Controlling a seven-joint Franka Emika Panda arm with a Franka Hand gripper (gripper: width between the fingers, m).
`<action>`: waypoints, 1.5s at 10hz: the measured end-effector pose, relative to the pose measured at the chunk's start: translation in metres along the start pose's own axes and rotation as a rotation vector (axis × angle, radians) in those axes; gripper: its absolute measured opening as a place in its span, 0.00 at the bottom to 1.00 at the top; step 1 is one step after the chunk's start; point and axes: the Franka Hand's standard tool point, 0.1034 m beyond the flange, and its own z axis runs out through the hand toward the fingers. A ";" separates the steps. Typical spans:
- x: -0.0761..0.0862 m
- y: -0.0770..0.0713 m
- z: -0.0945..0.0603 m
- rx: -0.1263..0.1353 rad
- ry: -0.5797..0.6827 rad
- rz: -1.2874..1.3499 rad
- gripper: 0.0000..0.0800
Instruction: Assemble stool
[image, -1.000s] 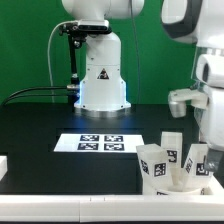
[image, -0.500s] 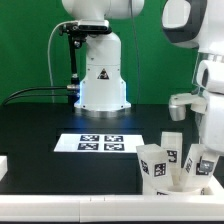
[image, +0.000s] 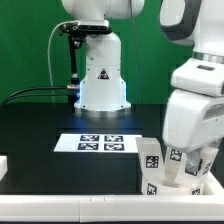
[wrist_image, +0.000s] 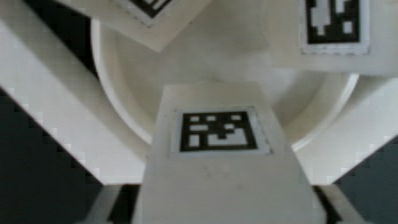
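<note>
Green wall behind, black counter (image: 40, 120) below. Fingers (wrist_image: 217, 190) pinching a leg (wrist_image: 219, 140) right over the round seat (wrist_image: 125, 95), at the exterior view's right. Turning step, probably. Next: turn leg in its socket.

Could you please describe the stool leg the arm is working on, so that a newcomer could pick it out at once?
Start from the marker board on the black table and look toward the exterior view's right, where white tagged legs cluster on the round seat. The gripped leg is the one under the arm's white wrist. Unlike its neighbours, it sits between the closed jaws, its square tag facing the wrist camera.
</note>
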 end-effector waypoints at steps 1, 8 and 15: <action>-0.004 0.001 0.003 0.035 0.005 0.164 0.42; -0.023 0.022 0.007 0.096 -0.034 0.893 0.42; -0.035 0.043 0.007 0.098 -0.041 1.511 0.42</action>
